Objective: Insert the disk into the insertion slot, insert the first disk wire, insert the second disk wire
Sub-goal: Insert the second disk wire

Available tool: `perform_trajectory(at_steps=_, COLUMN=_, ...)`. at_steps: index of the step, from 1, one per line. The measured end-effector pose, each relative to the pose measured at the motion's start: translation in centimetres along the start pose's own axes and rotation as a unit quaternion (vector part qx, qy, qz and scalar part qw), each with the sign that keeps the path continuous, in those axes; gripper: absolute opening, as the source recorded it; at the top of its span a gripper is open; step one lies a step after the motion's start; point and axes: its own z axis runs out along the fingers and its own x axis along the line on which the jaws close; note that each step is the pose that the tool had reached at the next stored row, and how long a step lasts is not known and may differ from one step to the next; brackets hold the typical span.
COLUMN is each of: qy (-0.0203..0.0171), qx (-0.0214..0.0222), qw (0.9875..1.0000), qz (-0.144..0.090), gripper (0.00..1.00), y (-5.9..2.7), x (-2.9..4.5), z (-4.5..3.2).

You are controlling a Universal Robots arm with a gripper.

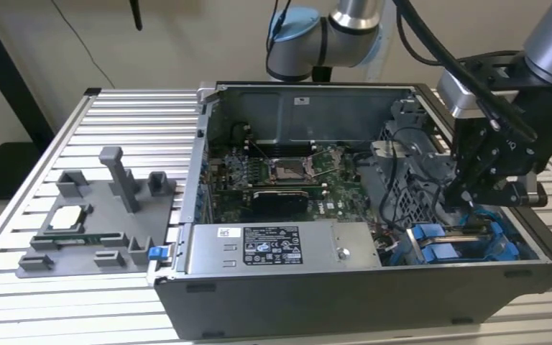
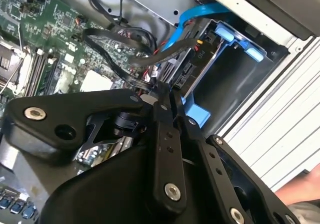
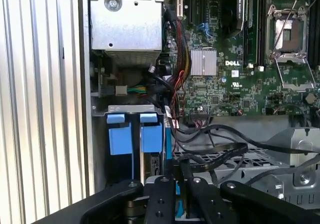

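Observation:
The disk sits in its blue carrier inside the insertion slot, the grey bay at the case's corner on the exterior view's right. My gripper hangs just above that bay. In both wrist views its fingers are pressed together. They hold the end of a black flat disk wire close to the disk's connector edge. A blue wire runs to the disk from the case wall.
The silver power-supply box lies along the case front, and the motherboard with its CPU socket lies behind it. Loose black cables cross beside the bay. A grey parts fixture stands on the slatted table at the exterior view's left.

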Motion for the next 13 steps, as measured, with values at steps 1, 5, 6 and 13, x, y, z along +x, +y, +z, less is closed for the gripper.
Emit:
perform_trajectory(at_steps=1, qy=0.0002, qx=0.0001, qw=1.0, qz=0.0, gripper=0.0, y=0.01, x=0.01, z=0.11)
perform_trajectory(at_steps=5, qy=0.0003, qx=0.0003, qw=1.0, qz=0.0, gripper=0.0, y=0.03, x=0.03, z=0.23)
perform_trajectory(at_steps=6, qy=0.0003, qx=0.0004, qw=1.0, qz=0.0, gripper=0.0, y=0.04, x=0.03, z=0.23)
perform_trajectory(at_steps=13, qy=0.001, qx=0.0047, qw=1.0, qz=-0.001, gripper=0.0, y=0.04, x=0.1, z=0.63)
